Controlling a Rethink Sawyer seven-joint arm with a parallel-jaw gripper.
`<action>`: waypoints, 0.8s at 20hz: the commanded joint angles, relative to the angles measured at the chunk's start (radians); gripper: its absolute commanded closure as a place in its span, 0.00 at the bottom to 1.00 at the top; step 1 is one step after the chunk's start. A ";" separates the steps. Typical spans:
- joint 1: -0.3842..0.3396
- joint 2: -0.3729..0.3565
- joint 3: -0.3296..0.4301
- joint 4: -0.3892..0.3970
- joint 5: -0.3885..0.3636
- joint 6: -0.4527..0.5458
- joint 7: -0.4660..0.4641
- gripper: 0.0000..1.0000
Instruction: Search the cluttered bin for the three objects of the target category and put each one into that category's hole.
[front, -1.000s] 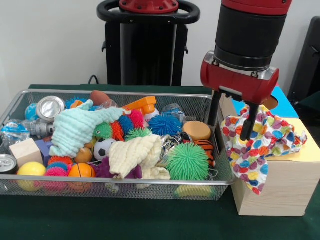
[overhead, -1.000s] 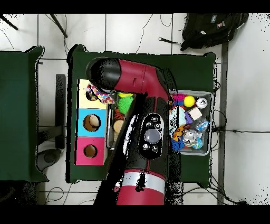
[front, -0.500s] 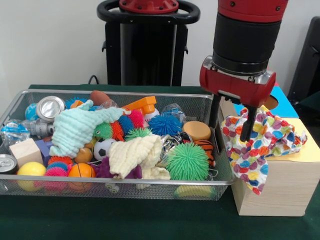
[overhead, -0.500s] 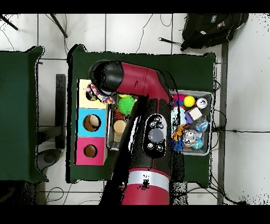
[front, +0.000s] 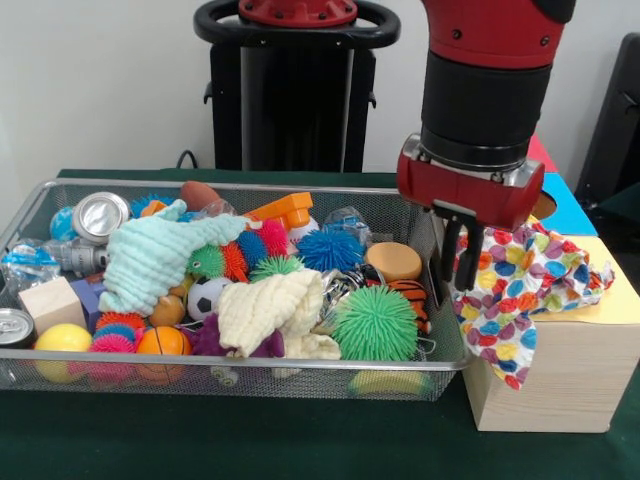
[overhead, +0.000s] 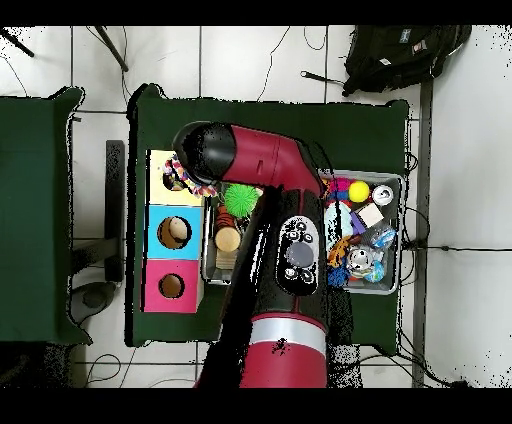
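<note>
**Desk:** Where does the spotted cloth (front: 530, 272) lie?

**Photographer:** On the yellow top (front: 622, 300) of the wooden box (front: 560, 385), just right of the wire bin (front: 300, 187). It is bunched on the top and spills over the box's front left corner. Its long axis runs from about 2 o'clock down to 7 o'clock in the front view, and the hanging tip points to 6 o'clock.

**Desk:** And the gripper (front: 455, 293)?

**Photographer:** It hangs upright at the cloth's 9 o'clock edge, above the gap between bin and box. The two dark fingers (front: 444, 270) are drawn close, with only a thin slit between them. Whether a fold is pinched there cannot be told.

**Desk:** From overhead?

**Photographer:** The cloth (overhead: 186, 178) sits on the yellow panel (overhead: 157, 192), at 12 o'clock from the blue panel (overhead: 155, 215), partly under the red arm (overhead: 262, 165).

**Desk:** Inside the bin?

**Photographer:** A mint cloth (front: 150, 258) and a cream cloth (front: 268, 310) lie among the spiky balls, with a green spiky ball (front: 375, 322) nearest the gripper.
</note>
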 joint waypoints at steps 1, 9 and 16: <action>-0.047 -0.015 0.115 0.166 -0.040 -0.070 -0.044 1.00; -0.074 -0.043 0.158 0.229 -0.051 -0.102 -0.066 1.00; -0.086 -0.057 0.197 0.274 -0.036 -0.087 -0.040 1.00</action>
